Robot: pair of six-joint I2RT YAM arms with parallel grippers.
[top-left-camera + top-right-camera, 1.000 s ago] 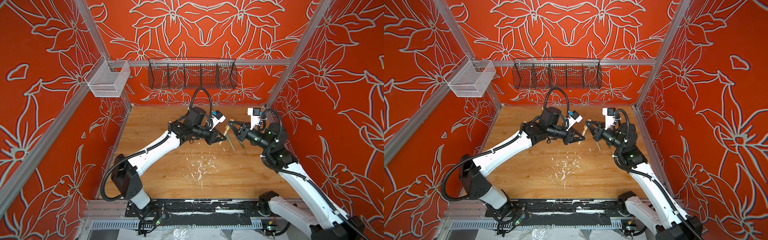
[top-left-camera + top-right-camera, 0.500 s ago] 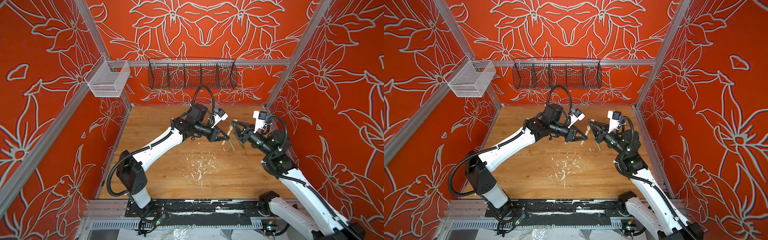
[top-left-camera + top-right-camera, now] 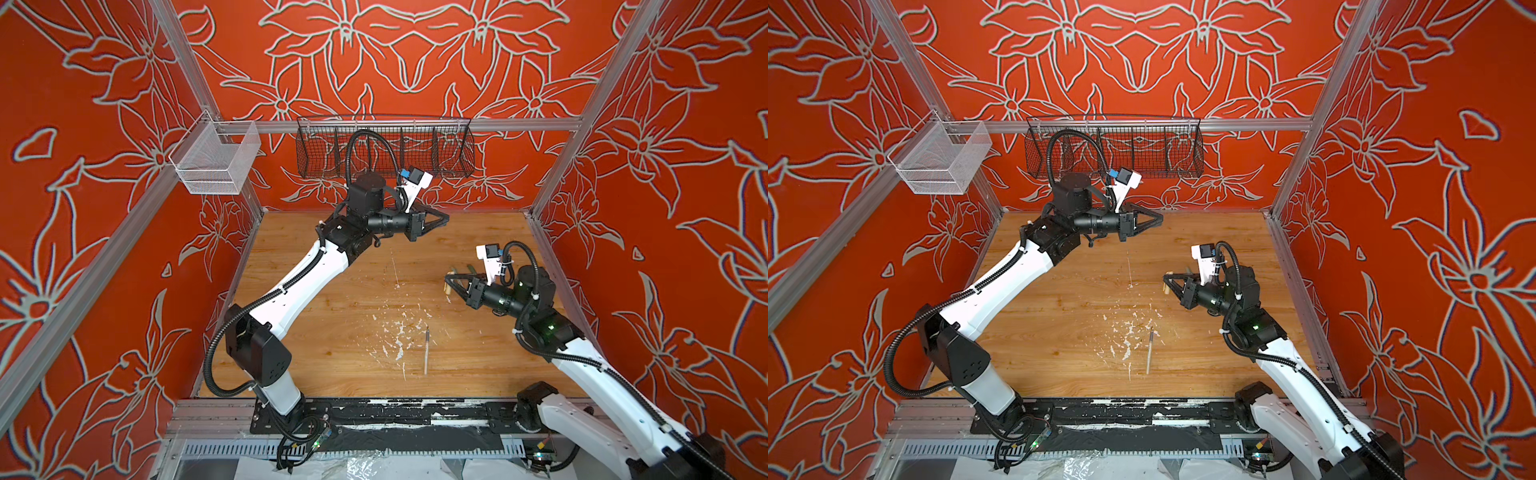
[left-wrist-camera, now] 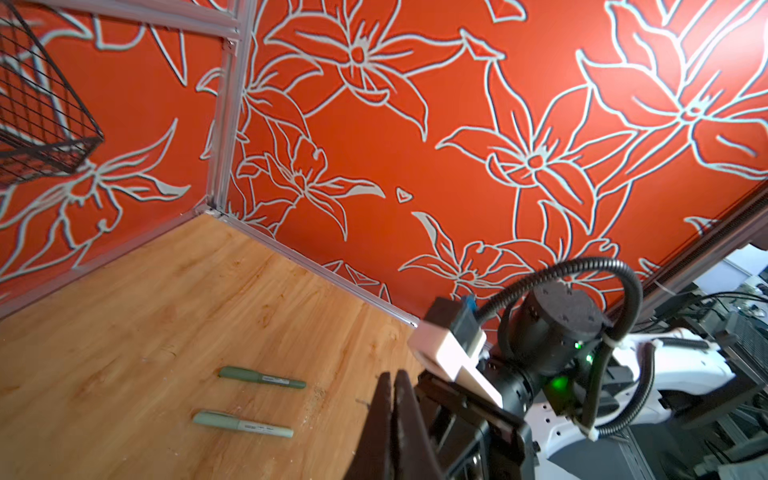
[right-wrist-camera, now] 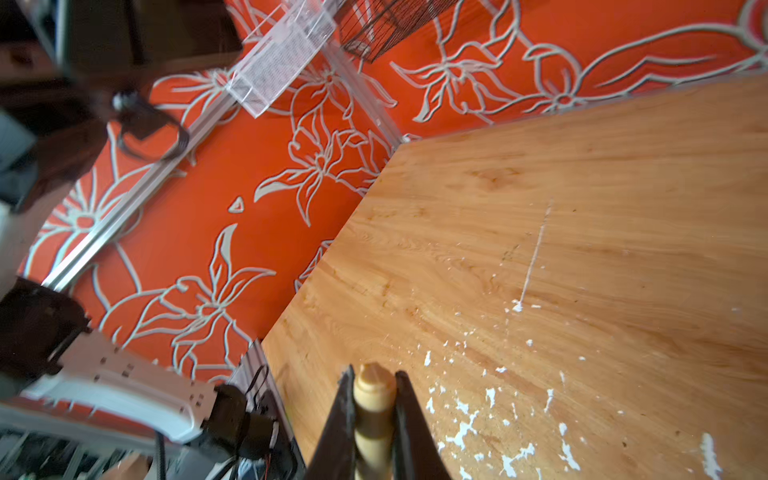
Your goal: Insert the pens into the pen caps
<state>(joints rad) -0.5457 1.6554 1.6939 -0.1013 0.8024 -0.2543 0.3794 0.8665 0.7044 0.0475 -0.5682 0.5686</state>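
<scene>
Right hand [image 5: 374, 376] clamps beige cap [image 5: 372, 405].

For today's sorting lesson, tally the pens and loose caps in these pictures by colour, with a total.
Dark green pen, capped: 1
Pale green pen, capped: 1
Beige pen, uncapped: 1
Beige cap, in right pincer: 1
Total: 4

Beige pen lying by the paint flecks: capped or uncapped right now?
Uncapped. The beige pen lies alone, its narrow dark tip bare, while the right gripper is shut on the beige cap.
</scene>
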